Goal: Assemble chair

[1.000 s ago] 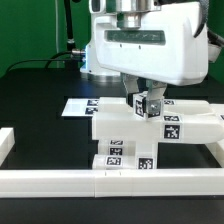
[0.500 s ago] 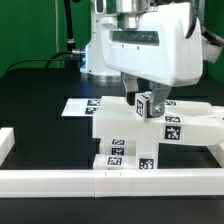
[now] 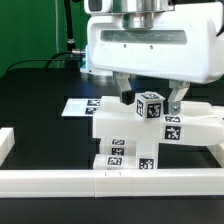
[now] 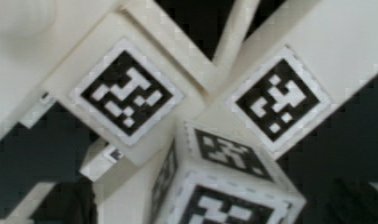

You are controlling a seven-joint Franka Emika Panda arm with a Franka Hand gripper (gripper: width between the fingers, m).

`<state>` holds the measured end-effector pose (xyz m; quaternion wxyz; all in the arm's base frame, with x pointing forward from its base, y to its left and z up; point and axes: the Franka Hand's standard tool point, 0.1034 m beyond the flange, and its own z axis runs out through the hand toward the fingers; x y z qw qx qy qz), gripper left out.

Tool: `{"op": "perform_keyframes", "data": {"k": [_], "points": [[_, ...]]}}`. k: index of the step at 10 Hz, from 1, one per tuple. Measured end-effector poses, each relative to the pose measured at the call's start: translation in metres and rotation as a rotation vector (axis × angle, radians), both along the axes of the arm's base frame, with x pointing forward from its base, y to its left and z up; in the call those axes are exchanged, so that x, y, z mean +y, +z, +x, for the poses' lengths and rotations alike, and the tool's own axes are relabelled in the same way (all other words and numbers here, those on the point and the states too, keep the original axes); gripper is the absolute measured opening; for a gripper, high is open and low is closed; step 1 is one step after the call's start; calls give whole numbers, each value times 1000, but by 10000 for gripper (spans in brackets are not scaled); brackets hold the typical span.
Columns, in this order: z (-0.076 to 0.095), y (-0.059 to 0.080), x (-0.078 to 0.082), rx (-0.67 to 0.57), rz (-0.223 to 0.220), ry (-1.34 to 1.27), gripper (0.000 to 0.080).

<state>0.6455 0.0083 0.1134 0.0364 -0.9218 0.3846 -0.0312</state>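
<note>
Pincer [image 3: 147,100] just sprung apart, small cube [image 3: 151,105] sitting free between fingers, atop chair [image 3: 150,135], black counter [image 3: 40,90].

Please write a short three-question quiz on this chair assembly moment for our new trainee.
1. True or false: the gripper is clamped on the small cube.
2. In the exterior view, the marker board lies toward which side of the chair: A left, B right?
3. Fill in: the long white rail runs along the table's ____ edge in the exterior view.

Key: 1 false, the jaws stand open beside it; 2 A; 3 near.
</note>
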Motion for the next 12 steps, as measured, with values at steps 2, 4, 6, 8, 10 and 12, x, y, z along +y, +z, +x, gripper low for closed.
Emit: {"op": "perform_keyframes", "data": {"k": [2,4,6,8,10,12], "points": [[0,0,2,-10,-31,300,649],[2,0,2,-25,-71,591,649],[1,0,6,-22,-97,725,649],[1,0,5,-23,-110,844,649],[1,0,4,-23,-109,836,526],[1,0,4,-23,-109,829,282]]}}
